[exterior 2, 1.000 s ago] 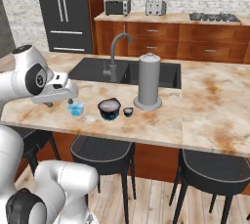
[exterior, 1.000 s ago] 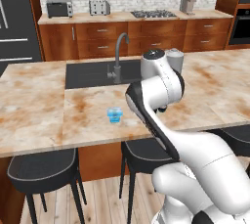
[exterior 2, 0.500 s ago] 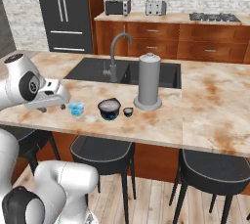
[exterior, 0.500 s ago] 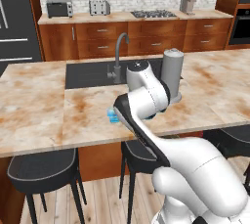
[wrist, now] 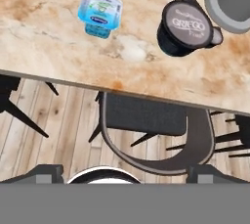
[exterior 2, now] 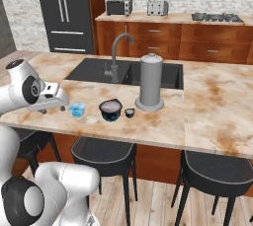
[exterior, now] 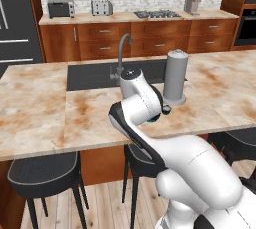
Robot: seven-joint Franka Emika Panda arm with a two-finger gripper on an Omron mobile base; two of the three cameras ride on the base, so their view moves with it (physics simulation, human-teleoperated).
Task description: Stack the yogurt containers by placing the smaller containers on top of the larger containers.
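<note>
With its pincer (exterior 2: 63,102) standing wide apart at the frame's left, the arm should be centring squarely over the small translucent light-blue cup (exterior 2: 77,109) before descending.

CHANGE: your claw (exterior 2: 63,102) has swung back from above the light-blue cup (exterior 2: 77,109) | NOW: you see it beside that cup, off the desk (exterior 2: 207,121) edge
</note>
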